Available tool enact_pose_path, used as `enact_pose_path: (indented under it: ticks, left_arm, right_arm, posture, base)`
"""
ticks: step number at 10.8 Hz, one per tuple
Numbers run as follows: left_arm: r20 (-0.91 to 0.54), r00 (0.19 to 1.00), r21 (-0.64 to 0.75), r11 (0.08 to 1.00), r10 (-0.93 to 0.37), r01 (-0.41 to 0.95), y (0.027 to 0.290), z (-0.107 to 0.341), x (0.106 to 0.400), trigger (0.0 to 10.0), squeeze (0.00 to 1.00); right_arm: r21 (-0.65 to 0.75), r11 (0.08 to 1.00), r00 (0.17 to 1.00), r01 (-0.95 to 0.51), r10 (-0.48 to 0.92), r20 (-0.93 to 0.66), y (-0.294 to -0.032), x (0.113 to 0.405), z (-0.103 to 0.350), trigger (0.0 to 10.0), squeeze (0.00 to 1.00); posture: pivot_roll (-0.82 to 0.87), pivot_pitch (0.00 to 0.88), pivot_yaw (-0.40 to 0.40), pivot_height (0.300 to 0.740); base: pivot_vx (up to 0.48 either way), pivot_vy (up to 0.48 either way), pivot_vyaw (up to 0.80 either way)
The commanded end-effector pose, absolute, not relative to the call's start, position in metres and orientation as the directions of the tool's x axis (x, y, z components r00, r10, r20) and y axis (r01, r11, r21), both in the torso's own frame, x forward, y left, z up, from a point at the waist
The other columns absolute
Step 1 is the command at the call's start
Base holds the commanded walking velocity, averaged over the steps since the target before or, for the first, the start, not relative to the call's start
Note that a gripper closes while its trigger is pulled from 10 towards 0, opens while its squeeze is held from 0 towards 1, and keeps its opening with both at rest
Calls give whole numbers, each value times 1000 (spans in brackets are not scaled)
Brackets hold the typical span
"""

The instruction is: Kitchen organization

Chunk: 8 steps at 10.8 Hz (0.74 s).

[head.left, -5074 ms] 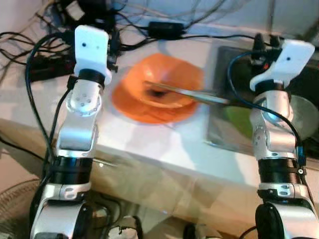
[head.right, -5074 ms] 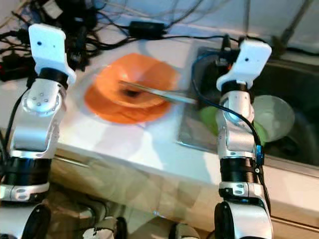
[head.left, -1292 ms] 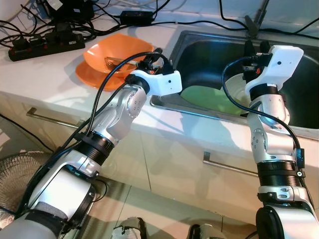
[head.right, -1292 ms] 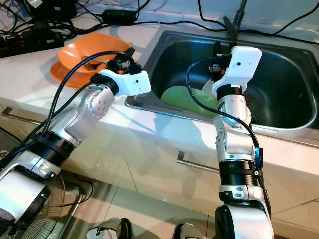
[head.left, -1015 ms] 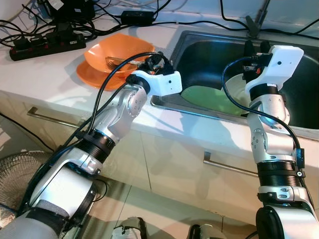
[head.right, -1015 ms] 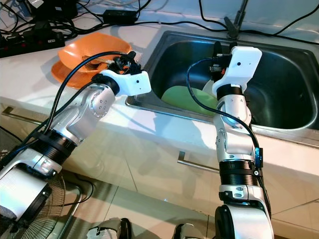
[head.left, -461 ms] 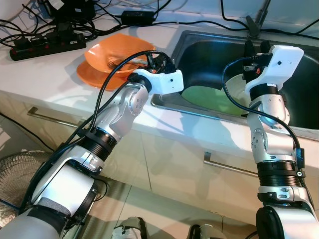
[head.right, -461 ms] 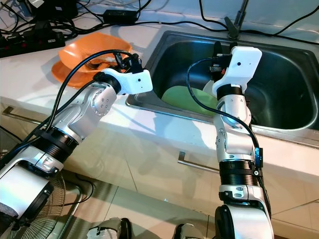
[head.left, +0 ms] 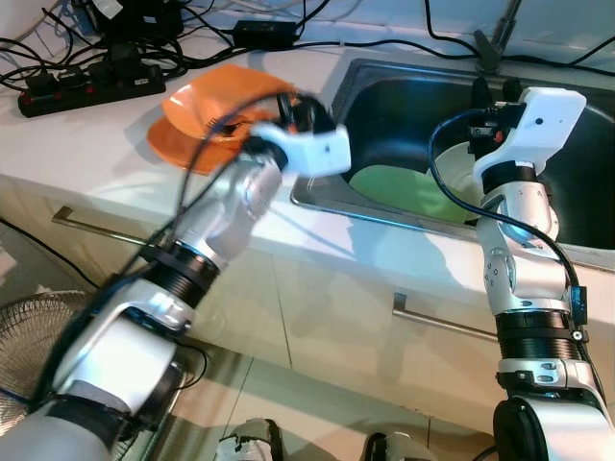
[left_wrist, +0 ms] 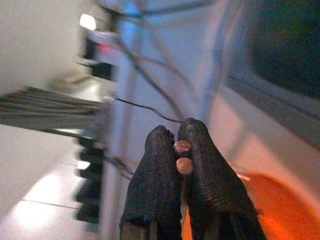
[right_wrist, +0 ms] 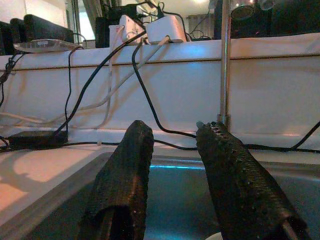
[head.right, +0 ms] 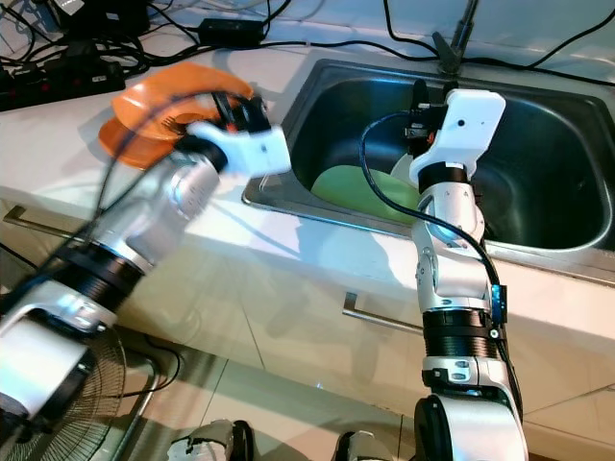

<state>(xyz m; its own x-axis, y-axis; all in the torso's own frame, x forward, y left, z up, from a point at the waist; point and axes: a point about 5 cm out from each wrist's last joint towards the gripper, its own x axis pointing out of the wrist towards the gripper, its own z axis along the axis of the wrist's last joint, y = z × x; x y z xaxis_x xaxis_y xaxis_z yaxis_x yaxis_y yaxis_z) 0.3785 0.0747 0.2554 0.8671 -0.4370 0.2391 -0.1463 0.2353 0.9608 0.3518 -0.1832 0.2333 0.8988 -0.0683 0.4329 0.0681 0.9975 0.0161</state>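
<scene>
An orange bowl (head.left: pixel 213 99) sits on an orange plate (head.left: pixel 171 146) on the white counter, left of the sink. A utensil lies in the bowl, partly hidden by the arm cable. My left gripper (head.left: pixel 291 108) hovers at the bowl's right rim, blurred with motion. In the left wrist view this gripper (left_wrist: pixel 176 131) is shut with two thin sticks between its fingers, and the orange bowl (left_wrist: pixel 260 210) lies just below. A green plate (head.left: pixel 404 187) rests in the steel sink (head.left: pixel 577 173). My right gripper (right_wrist: pixel 176 127) is open over the sink, above the green plate.
A power strip and tangled black cables (head.left: pixel 86 82) crowd the back left of the counter. The faucet (head.left: pixel 495 38) rises behind the sink. A fan (head.left: pixel 19 355) stands on the floor at lower left. Drawer handles (head.left: pixel 442 322) run along the cabinet front.
My left arm has swung down and sideways toward the orange bowl and is now blurred. The right arm has not moved.
</scene>
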Motion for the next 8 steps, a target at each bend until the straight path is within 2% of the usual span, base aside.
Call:
enact_pose_path:
  ticks: [1,2,3,4,5,6,7,8]
  left_arm:
    - [357,809,929,271,-466,-254,69,284,373,0,0]
    - [536,664,838,426,-521,-342,58,320,352,10000,0]
    - [601,590,785,535,-539,-311,51,332,340,10000,0]
    - [635,548,749,607,-544,-265,48,336,332,10000,0]
    - [731,476,566,824,-489,-23,46,352,316,10000,0]
    - [756,479,443,887,-446,129,52,359,314,10000,0]
    - [764,498,281,906,-410,316,59,364,315,10000,0]
    - [761,520,175,895,-387,411,65,364,318,10000,0]
  right_arm:
    - [28,998,893,64,-70,445,-183,352,236,10000,0]
    - [29,997,893,66,-72,445,-183,352,235,10000,0]
    - [32,997,893,65,-72,444,-181,353,234,10000,0]
    - [34,997,893,65,-73,444,-181,353,233,10000,0]
    - [37,997,894,70,-79,441,-180,353,231,10000,0]
    - [17,996,893,82,-81,442,-181,353,230,10000,0]
    - [-95,989,891,110,-56,450,-182,353,229,10000,0]
    - [-214,968,887,130,-17,462,-180,352,230,10000,0]
  posture:
    - [46,74,43,740]
    - [49,64,45,740]
    - [49,52,49,740]
    - [50,47,49,740]
    - [48,34,51,740]
    - [49,28,53,740]
    - [48,28,54,740]
    - [46,32,55,740]
  base:
    - [0,0,0]
    - [0,0,0]
    - [0,0,0]
    - [0,0,0]
    - [0,0,0]
    - [0,0,0]
    - [0,0,0]
    - [0,0,0]
